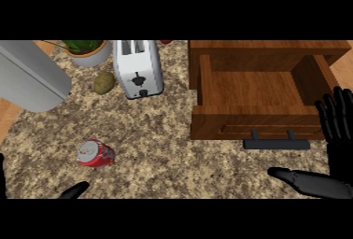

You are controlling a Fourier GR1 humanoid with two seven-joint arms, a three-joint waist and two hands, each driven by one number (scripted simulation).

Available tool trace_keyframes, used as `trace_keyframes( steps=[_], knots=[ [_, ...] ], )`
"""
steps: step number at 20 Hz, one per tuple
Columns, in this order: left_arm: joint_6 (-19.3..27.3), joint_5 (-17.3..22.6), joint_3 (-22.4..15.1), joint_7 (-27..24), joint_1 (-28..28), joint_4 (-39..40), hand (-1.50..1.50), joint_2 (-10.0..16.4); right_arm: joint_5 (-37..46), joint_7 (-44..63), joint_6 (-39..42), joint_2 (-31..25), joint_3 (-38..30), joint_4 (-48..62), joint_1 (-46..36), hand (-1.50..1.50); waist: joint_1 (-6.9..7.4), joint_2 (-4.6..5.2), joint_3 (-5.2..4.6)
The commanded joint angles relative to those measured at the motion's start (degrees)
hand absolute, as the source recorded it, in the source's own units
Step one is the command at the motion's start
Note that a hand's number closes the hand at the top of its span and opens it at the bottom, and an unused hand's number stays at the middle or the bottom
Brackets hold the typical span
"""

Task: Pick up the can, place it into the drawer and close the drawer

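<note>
the red can [95, 154] sits on the speckled desk [172, 154] at lower left, well apart from the open wooden drawer [255, 88]. the right hand [336, 149] is wide open beside the drawer. the left hand [73, 190] barely shows, and i cannot tell its state.

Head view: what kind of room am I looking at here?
Most likely a kitchen: a speckled counter holds a white toaster and a potato, with an open wooden drawer at the right.
</note>
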Motion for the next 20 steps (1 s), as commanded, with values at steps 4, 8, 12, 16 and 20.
trace_keyframes(
  steps=[4,8,12,16,20],
  knots=[
    [-0.23,0.14,1.63,2.33,-2.52,2.76,-1.5,0.58,-0.23,-2.12,0.88,0.15,-1.11,-0.07,2.47,-1.5,-0.19,0.03,-0.01],
    [4.3,2.55,0.02,-3.51,-5.21,11.59,-1.5,-0.07,-3.05,-2.66,2.8,-1.2,-3.41,-0.33,2.74,-1.5,-0.25,0.03,-0.04],
    [7.05,5.99,-3.29,-9.2,0.7,14.67,-1.5,-0.08,-1.44,2.05,0.88,-1.42,-2.72,-3.94,0.52,-1.5,0.01,-0.02,-0.07],
    [13.15,3.35,-8.74,-10.51,-1.68,19.7,-1.5,-0.08,-3.17,-1.58,3.37,-1.3,-4.25,-4.2,4.82,-1.5,-0.19,-0.01,-0.04],
    [14.92,10.98,-6.96,-19.76,-3.5,30.0,-1.5,-0.08,-2.15,-3.25,3.15,-0.26,-3.46,-3.64,5.03,-1.5,-0.29,0.01,-0.07]
  ],
)
